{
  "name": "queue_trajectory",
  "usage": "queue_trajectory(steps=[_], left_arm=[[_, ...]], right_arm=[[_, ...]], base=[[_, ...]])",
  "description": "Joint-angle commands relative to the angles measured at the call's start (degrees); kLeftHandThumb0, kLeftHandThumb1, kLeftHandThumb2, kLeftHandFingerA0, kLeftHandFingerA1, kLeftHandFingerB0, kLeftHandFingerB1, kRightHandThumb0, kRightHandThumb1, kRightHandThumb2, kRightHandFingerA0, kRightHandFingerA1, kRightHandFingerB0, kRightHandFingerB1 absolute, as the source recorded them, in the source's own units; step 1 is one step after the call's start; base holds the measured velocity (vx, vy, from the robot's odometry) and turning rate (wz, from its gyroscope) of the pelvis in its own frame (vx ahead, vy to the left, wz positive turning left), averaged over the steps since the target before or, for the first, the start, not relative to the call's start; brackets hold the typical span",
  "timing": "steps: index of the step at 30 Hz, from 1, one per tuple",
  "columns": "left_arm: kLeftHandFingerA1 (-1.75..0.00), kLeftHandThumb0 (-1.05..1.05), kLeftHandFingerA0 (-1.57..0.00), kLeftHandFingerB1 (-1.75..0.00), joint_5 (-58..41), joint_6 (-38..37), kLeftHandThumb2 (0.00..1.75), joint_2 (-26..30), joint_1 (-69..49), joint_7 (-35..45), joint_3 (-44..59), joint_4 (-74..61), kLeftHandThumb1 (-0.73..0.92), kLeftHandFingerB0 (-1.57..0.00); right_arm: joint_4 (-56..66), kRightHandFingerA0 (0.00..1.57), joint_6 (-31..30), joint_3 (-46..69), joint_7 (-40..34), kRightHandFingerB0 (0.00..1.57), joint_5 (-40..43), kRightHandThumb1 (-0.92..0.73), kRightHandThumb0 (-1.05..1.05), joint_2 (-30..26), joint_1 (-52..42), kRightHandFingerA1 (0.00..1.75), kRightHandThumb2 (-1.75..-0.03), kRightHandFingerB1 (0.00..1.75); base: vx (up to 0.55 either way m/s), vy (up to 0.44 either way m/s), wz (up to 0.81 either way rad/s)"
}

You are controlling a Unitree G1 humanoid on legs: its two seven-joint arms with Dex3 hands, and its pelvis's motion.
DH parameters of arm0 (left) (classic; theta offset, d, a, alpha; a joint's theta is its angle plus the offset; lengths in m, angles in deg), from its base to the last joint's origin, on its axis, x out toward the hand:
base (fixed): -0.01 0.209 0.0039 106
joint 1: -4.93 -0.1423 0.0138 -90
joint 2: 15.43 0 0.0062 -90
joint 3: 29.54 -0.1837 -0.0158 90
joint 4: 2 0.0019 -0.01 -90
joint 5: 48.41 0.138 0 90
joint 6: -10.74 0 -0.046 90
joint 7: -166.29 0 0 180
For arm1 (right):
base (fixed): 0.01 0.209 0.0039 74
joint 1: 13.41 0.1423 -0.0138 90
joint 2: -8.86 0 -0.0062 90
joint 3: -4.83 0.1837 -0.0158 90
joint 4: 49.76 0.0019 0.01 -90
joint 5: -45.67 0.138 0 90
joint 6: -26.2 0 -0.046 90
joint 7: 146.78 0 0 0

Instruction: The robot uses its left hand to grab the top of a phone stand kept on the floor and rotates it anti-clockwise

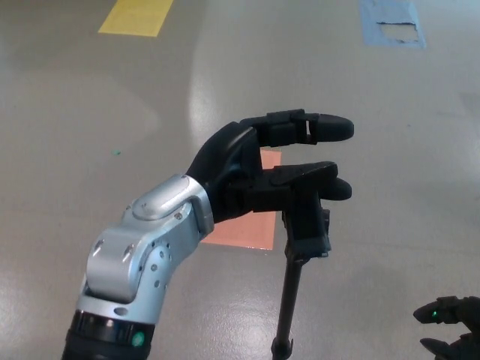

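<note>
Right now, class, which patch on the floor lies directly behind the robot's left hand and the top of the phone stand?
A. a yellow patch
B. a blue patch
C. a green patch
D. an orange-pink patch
D: the orange-pink patch shows just behind the left hand and the phone stand, while the yellow patch and the blue patch lie far off along the top edge.
</note>
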Motion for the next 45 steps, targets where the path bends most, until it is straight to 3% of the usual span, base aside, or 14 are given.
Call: queue_trajectory(steps=[1, 6, 7, 9, 10, 26, 27, 28, 30, 33, 37, 40, 43, 45], left_arm=[[-0.6, -0.2, -0.93, -0.47, -8.19, 19.59, 0.61, 0.09, 4.8, 1.52, 2.74, 5.19, 0.69, -0.73], [-0.58, -0.19, -0.94, -0.48, -8.14, 20.17, 0.61, 0.36, 5.59, 2.45, 1.89, 6.13, 0.7, -0.72], [-0.59, -0.2, -0.94, -0.47, -8.09, 20.45, 0.61, 0.32, 5.82, 2.24, 1.93, 6.43, 0.7, -0.73], [-0.59, -0.2, -0.94, -0.47, -8.02, 20.66, 0.61, 0.3, 6.09, 2.11, 1.9, 6.9, 0.69, -0.73], [-0.59, -0.2, -0.95, -0.48, -7.97, 20.73, 0.6, 0.29, 6.33, 2.08, 1.87, 7.27, 0.69, -0.74], [-0.59, -0.2, -0.97, -0.47, -9.07, 22.29, 0.61, -0.43, 6.13, 0.55, 2.28, 8.28, 0.69, -0.74], [-0.58, -0.21, -0.98, -0.46, -8.96, 21.93, 0.6, -0.31, 5.76, 0.4, 2.03, 7.81, 0.69, -0.73], [-0.59, -0.19, -0.96, -0.46, -9.03, 21.87, 0.6, -0.22, 5.69, 0.38, 2.02, 7.74, 0.69, -0.72], [-0.58, -0.2, -0.96, -0.46, -9.25, 22.0, 0.6, -0.03, 5.75, 0.4, 2.06, 7.73, 0.69, -0.72], [-0.56, -0.21, -0.95, -0.45, -9.38, 22.03, 0.61, -0.01, 5.73, 0.04, 2.21, 7.54, 0.69, -0.7], [-0.49, -0.33, -0.77, -0.35, -8.36, 19.68, 0.58, 0.76, 5.14, 0.91, 0.63, 6.63, 0.61, -0.45], [-0.41, -0.63, -0.19, -0.35, -6.78, 16.13, 0.73, 2.29, 3.92, 2.81, -2.24, 4.99, 0.47, -0.08], [-0.35, -0.68, -0.04, -0.21, -6.14, 13.87, 0.81, 3.82, 3.41, 4.24, -4.19, 3.75, 0.45, -0.03], [-0.21, -0.7, 0.0, -0.17, -5.92, 11.67, 0.83, 4.79, 3.0, 5.6, -5.19, 3.2, 0.44, 0.0]], right_arm=[[-0.6, 0.43, -0.8, -0.23, 1.53, 0.1, -0.59, -0.55, -0.38, -1.75, 2.19, 0.6, -0.99, 0.45], [-0.37, 0.46, -1.1, -0.34, 1.56, 0.1, -0.68, -0.54, -0.37, -1.87, 2.33, 0.61, -0.99, 0.46], [-0.52, 0.56, -1.04, -0.34, 1.6, 0.24, -0.63, -0.76, -0.49, -1.83, 2.48, 0.39, -0.62, 0.31], [-0.55, 0.57, -1.0, -0.48, 1.52, 0.24, -0.77, -0.76, -0.5, -1.86, 2.61, 0.4, -0.63, 0.31], [-0.45, 0.44, -1.36, -0.52, 1.41, 0.11, -0.82, -0.54, -0.38, -1.84, 2.77, 0.6, -0.99, 0.46], [-0.41, 0.45, -1.41, -0.95, 1.35, 0.11, -0.99, -0.55, -0.37, -1.83, 3.15, 0.61, -0.99, 0.46], [-0.51, 0.53, -1.72, -0.78, 1.37, 0.24, -0.8, -0.76, -0.48, -1.74, 3.23, 0.39, -0.64, 0.31], [-0.55, 0.45, -1.86, -0.79, 1.21, 0.12, -0.83, -0.54, -0.37, -1.68, 3.21, 0.61, -0.99, 0.46], [-0.53, 0.55, -1.66, -0.95, 0.98, 0.26, -1.04, -0.76, -0.48, -1.7, 3.09, 0.39, -0.62, 0.31], [-0.58, 0.46, -1.7, -0.74, 1.48, 0.21, -0.72, -0.62, -0.55, -1.67, 3.18, 0.5, -0.84, 0.42], [-0.63, 0.46, -2.13, -0.74, 1.55, 0.21, -0.82, -0.62, -0.56, -1.6, 3.34, 0.5, -0.84, 0.42], [-0.45, 0.56, -1.76, -0.41, 1.7, 0.25, -0.52, -0.75, -0.47, -1.7, 2.94, 0.39, -0.62, 0.31], [-0.34, 0.48, -2.47, -0.67, 1.57, 0.21, -0.93, -0.61, -0.55, -1.55, 3.13, 0.52, -0.86, 0.43], [-0.29, 0.56, -2.67, -1.01, 1.45, 0.26, -1.4, -0.74, -0.49, -1.49, 3.27, 0.39, -0.62, 0.31]], base=[[0.0, 0.0, 0.0], [0.0, 0.0, 0.0], [0.0, 0.0, 0.0], [0.0, 0.0, 0.0], [0.0, 0.0, 0.0], [0.0, 0.0, 0.0], [0.0, 0.0, 0.0], [0.0, 0.0, 0.0], [0.0, 0.0, 0.0], [0.0, 0.0, 0.0], [0.0, 0.0, 0.0], [0.0, 0.0, 0.0], [0.0, 0.0, 0.0], [0.0, 0.0, 0.0]])
